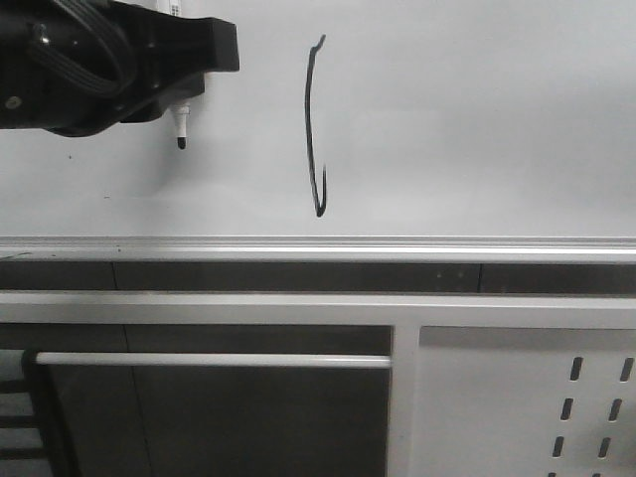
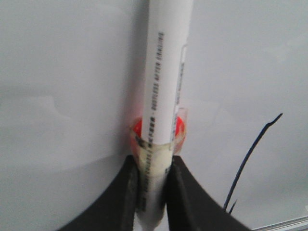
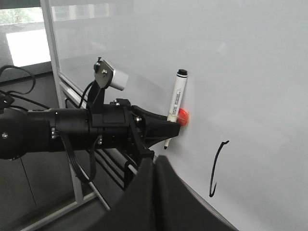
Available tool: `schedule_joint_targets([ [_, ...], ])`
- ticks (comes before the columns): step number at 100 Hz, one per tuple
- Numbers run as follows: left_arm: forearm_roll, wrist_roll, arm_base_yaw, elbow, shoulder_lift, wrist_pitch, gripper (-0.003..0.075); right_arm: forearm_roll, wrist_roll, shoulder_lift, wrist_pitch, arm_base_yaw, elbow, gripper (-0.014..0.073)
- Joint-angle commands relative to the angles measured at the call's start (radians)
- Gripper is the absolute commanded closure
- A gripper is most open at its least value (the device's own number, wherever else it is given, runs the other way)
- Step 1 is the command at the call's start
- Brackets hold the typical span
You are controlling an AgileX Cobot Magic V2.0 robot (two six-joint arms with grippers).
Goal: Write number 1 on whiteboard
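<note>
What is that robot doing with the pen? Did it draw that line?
The robot's left gripper is shut on a white marker pen, tip pointing down. On the whiteboard there is already a thin black number 1, a slightly bent stroke with a hook at the bottom. The pen tip now sits off to the left of that stroke, not on it. The right gripper is not clearly shown.
</note>
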Motion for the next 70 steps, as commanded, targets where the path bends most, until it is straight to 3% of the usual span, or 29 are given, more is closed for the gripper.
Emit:
schedule_joint_targets([
  [1,-0.01,-0.012,0.008,-0.033,-0.021,-0.066,0.0678,-0.015,0.001,-0.002,0.04,0.001,-0.024,0.066],
  [13,-0.01,-0.012,0.008,-0.033,-0.021,-0.066,0.062,-0.015,0.001,-0.002,0.04,0.001,-0.024,0.066],
  [36,-0.01,-0.012,0.008,-0.033,-0.021,-0.066,0.0596,-0.015,0.001,-0.002,0.04,0.001,-0.024,0.066],
  [55,-0.01,-0.012,0.008,-0.033,-0.021,-0.066,0.0465,-0.015,0.001,-0.002,0.04,0.001,-0.024,0.066],
  [70,-0.01,-0.012,0.008,-0.033,-0.021,-0.07,0.0468,-0.015,0.001,-0.002,0.04,0.001,-0.024,0.066],
])
